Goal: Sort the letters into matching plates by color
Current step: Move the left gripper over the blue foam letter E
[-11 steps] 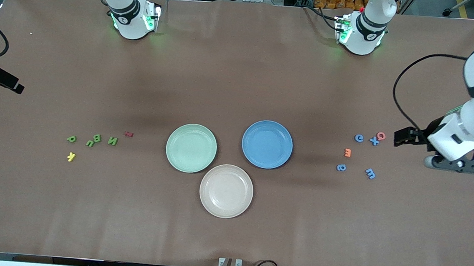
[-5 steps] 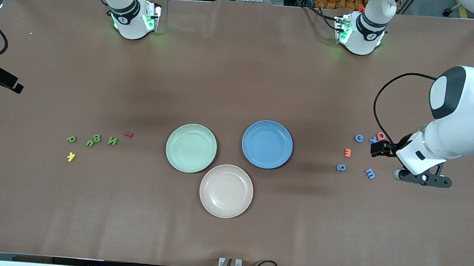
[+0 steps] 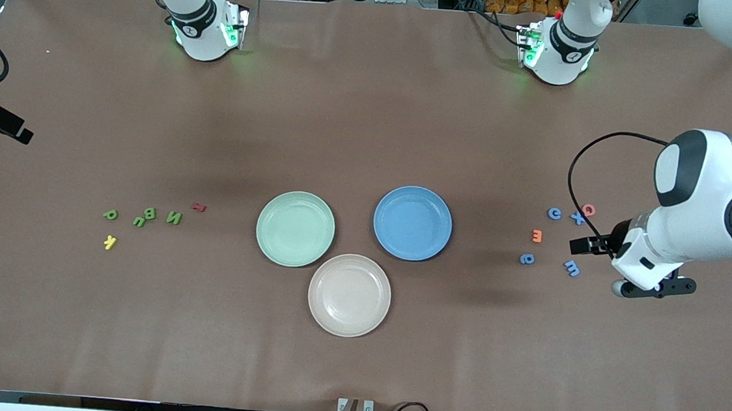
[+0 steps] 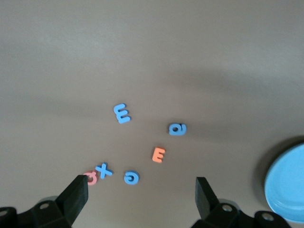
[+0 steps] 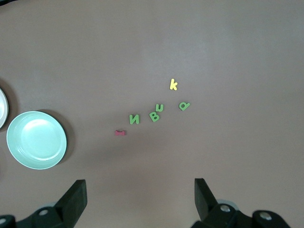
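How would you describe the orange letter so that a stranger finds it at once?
Start from the blue plate and look toward the left arm's end of the table, where small letters lie scattered. The orange letter lies among them, nearest that plate's height; it is the only orange one, its neighbours being blue or pink.

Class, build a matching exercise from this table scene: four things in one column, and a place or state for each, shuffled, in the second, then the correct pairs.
Things
1. green plate
2. yellow letter
3. orange letter
4. left gripper

Places or states
A. open, above the blue letters
B. among the blue letters
C. empty, beside the blue plate
D. just nearer the front camera than the green letters

Pairs: 1-C, 2-D, 3-B, 4-A
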Controlling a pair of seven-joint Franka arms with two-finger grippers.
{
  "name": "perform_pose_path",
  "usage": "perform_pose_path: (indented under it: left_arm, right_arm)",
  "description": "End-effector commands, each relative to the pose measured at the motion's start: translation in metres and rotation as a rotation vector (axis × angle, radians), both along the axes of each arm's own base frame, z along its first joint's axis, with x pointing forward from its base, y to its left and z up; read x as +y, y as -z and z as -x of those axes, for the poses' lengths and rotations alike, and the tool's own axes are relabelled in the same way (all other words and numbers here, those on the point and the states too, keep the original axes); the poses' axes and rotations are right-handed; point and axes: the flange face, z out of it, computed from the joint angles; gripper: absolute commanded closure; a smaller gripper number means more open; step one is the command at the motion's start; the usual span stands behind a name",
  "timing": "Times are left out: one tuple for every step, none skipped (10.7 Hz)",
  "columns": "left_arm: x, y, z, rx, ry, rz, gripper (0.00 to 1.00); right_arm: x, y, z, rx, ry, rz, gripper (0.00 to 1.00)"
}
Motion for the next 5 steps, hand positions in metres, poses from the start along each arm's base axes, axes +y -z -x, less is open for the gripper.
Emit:
perform_pose_path:
  left_arm:
    - [0.033,0.026,-0.018,-0.051,-0.047,-0.029,0.0]
    - [0.033,0.039,-0.022,-0.058,-0.049,-0.027,0.0]
    - [0.037,0.052,-0.024,-0.056,-0.051,-0.028,0.0]
    - [0.046,0.057,-0.025,-0.064,-0.046,-0.049,0.0]
    - [0.045,0.063,-0.023,-0.06,-0.031,-0.051,0.0]
  right_arm:
    - [0.003,0.006,0.0,0.015,-0.003,-0.008,0.0]
    - [0.005,0.014,-0.002,0.016,-0.005,-0.008,0.0]
    - [0.009,0.028,-0.005,0.012,-0.01,-0.008,0.0]
    - [0.011,0.04,-0.009,0.004,0.0,-0.01,0.0]
    - [0.015,0.052,-0.012,-0.008,0.001,-0.018,0.0]
